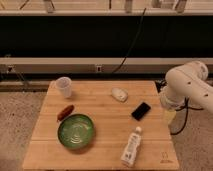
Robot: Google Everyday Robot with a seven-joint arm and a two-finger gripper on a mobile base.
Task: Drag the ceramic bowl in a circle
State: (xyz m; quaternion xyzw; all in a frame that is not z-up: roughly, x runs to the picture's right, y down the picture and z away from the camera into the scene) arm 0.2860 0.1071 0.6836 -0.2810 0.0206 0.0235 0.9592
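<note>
The ceramic bowl (75, 131), round, shallow and glossy green with pale swirls inside, sits on the front left part of the wooden table (105, 107). My white arm (186, 86) hangs over the table's right edge. Its gripper (170, 115) points down just beside that edge, far to the right of the bowl, open and holding nothing.
A translucent white cup (64, 86) stands at the back left, with a small reddish-brown item (65, 112) between it and the bowl. A white computer mouse (119, 94), a black phone (141, 110) and a lying white bottle (131, 146) occupy the right half.
</note>
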